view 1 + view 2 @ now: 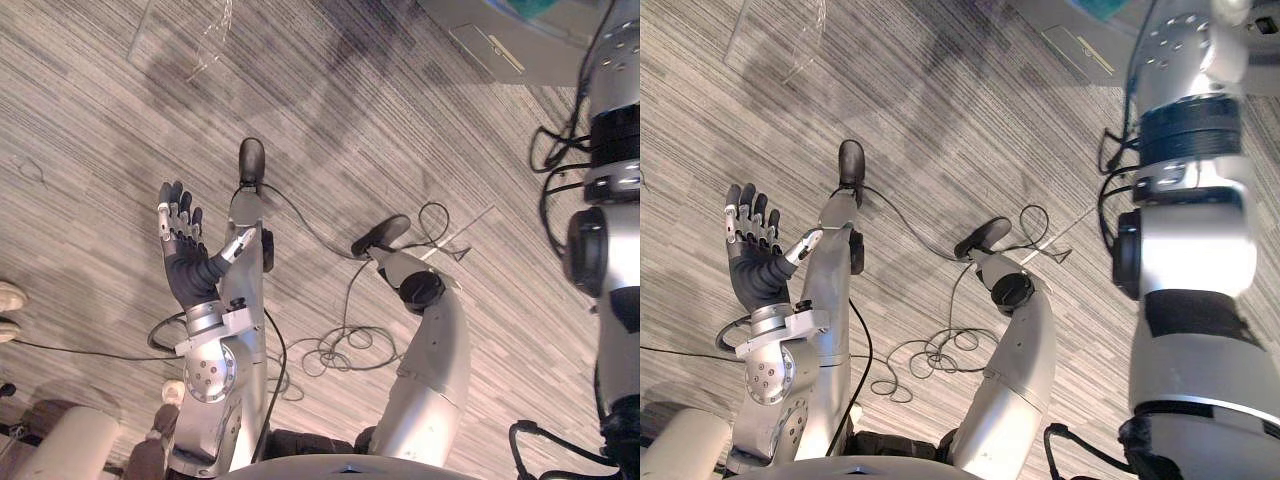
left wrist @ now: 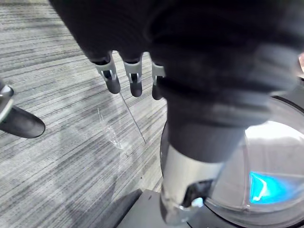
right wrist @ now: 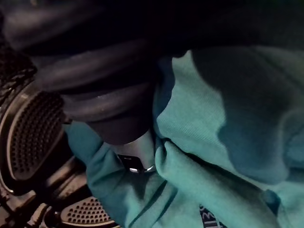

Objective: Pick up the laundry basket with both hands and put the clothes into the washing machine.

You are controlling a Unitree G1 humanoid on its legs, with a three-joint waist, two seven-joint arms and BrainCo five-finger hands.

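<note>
Right hand (image 3: 109,95): dark ribbed cover seen up close, front end sunk into the teal garment (image 3: 213,156), with cloth folded round it. The garment is a fine-ribbed knit, bunched in deep creases and shadowed where the hand hangs over it. It carries a dark print patch (image 3: 207,216). Perforated dark washing machine drum (image 3: 33,133) sits just beside the garment, and the cloth lies against it.

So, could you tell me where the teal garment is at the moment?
The teal garment is on the robot's right, bunched against the right hand in the right wrist view, with a dark perforated wall beside it.
</note>
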